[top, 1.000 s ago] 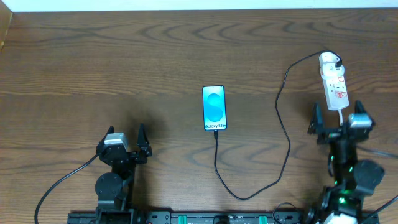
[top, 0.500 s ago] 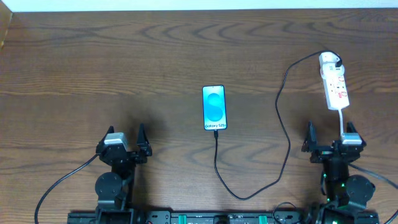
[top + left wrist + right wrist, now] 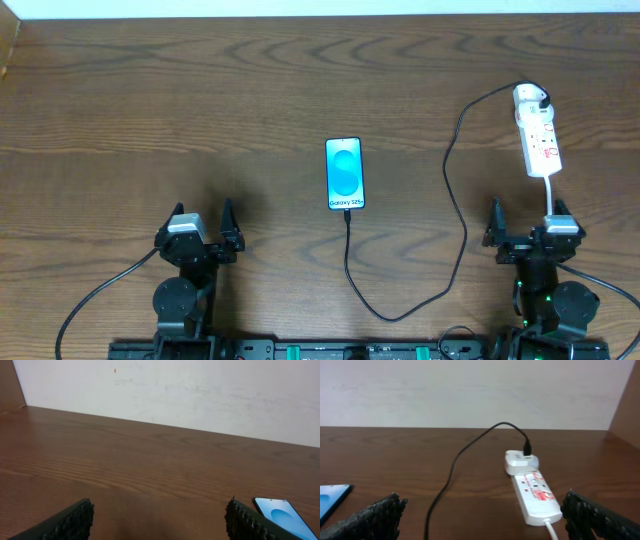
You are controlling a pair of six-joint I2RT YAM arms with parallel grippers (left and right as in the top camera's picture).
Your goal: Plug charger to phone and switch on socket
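The phone (image 3: 344, 174) lies face up mid-table with its blue screen lit; its corner shows in the left wrist view (image 3: 282, 512) and the right wrist view (image 3: 331, 497). The black charger cable (image 3: 455, 200) runs from the phone's near end in a loop to the white adapter (image 3: 528, 97), which sits in the far end of the white socket strip (image 3: 540, 142), also in the right wrist view (image 3: 534, 497). My left gripper (image 3: 203, 228) is open and empty, near left. My right gripper (image 3: 527, 230) is open and empty, just in front of the strip.
The strip's white cord (image 3: 550, 195) runs back toward the right arm's base. A pale wall (image 3: 175, 390) borders the table's far edge. A black cable (image 3: 95, 295) trails from the left gripper at front left.
My right gripper has drawn back from the socket strip toward the table's front edge and is now up in the air. The left arm, phone and cable have not moved.
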